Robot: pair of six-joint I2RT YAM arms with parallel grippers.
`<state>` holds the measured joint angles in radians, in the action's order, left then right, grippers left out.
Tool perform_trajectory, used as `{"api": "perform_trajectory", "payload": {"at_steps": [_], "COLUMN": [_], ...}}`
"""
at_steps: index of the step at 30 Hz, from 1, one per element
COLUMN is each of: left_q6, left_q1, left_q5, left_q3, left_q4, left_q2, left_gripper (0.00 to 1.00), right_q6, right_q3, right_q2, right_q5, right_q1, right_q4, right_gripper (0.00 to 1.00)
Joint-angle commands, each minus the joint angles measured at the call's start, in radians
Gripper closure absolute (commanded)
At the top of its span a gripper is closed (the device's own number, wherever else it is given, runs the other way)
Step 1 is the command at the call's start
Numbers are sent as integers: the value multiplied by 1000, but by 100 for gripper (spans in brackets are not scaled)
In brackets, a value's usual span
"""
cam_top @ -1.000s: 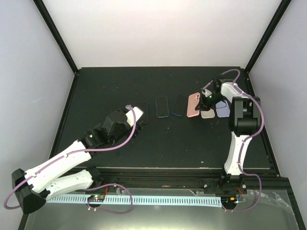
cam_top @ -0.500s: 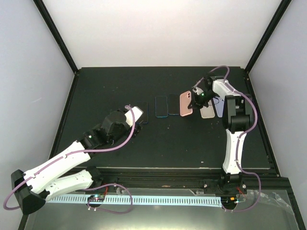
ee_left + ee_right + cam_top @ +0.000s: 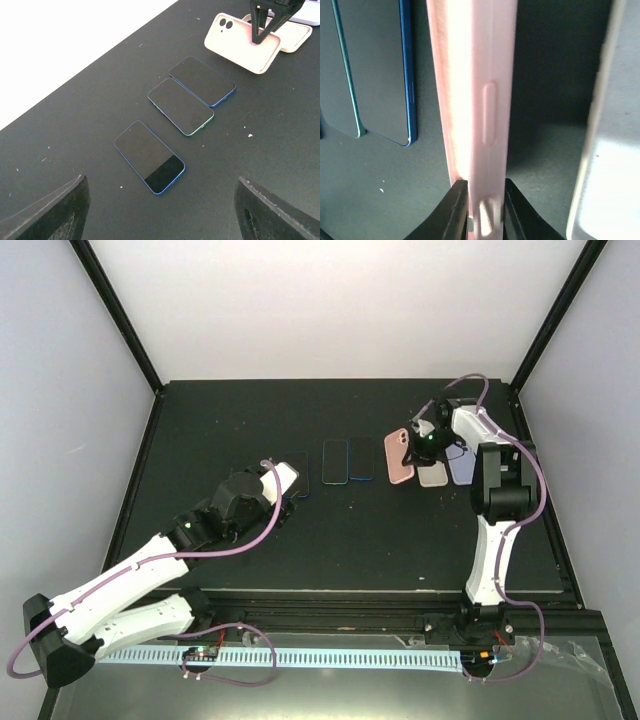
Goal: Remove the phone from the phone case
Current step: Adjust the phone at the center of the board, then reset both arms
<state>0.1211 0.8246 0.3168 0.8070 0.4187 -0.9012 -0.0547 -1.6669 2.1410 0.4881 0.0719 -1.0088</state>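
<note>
A pink phone case (image 3: 400, 456) is held on edge above the mat by my right gripper (image 3: 428, 440), which is starting to open. In the right wrist view the fingers (image 3: 455, 210) straddle the case's side (image 3: 475, 100) near its lower end. In the left wrist view the pink case (image 3: 243, 42) shows its back with two camera holes; I cannot tell whether a phone is inside. My left gripper (image 3: 283, 480) is open and empty, its fingers (image 3: 45, 215) high over the mat just short of the nearest bare phone (image 3: 150, 163).
Three bare phones lie in a row: the nearest phone (image 3: 300, 472), a teal-edged phone (image 3: 180, 105) and a blue-edged phone (image 3: 202, 80). A beige case (image 3: 432, 476) and a lavender case (image 3: 462, 468) lie right of the pink case. The mat's back edge is close behind.
My right gripper moved the pink case a little left towards the row of phones, then back right towards the beige case. The left arm has not moved.
</note>
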Motion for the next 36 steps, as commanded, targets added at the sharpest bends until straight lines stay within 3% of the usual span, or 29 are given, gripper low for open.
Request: {"api": "perform_trajectory", "payload": {"at_steps": [1,6,16,29,33,34,36], "left_q6": [14,14,10,-93,-135,-146,-168], "left_q1": [-7,-7,-7,-70,-117,-130,-151], "left_q5": [-1,10,47,176,193,195,200], "left_q3": [-2,-5,-4,4,-1,-1,0], "left_q4": [-15,-17,-17,-11,-19,-22,-27], "left_q2": [7,11,15,36,60,65,73], "left_gripper": [20,20,19,9,2,1,1], "right_q6": [21,40,104,125,99,93,68], "right_q3": [-4,17,112,349,451,477,546], "right_q2": [-40,-79,-273,-780,-946,-984,-1065], "right_q5": [-55,-103,-190,-180,-184,-190,-209], "right_q1": [-17,-22,-63,-71,-70,-71,-71], "right_q4": [13,16,54,281,404,435,514], "right_gripper": [73,65,60,53,39,32,4]}}
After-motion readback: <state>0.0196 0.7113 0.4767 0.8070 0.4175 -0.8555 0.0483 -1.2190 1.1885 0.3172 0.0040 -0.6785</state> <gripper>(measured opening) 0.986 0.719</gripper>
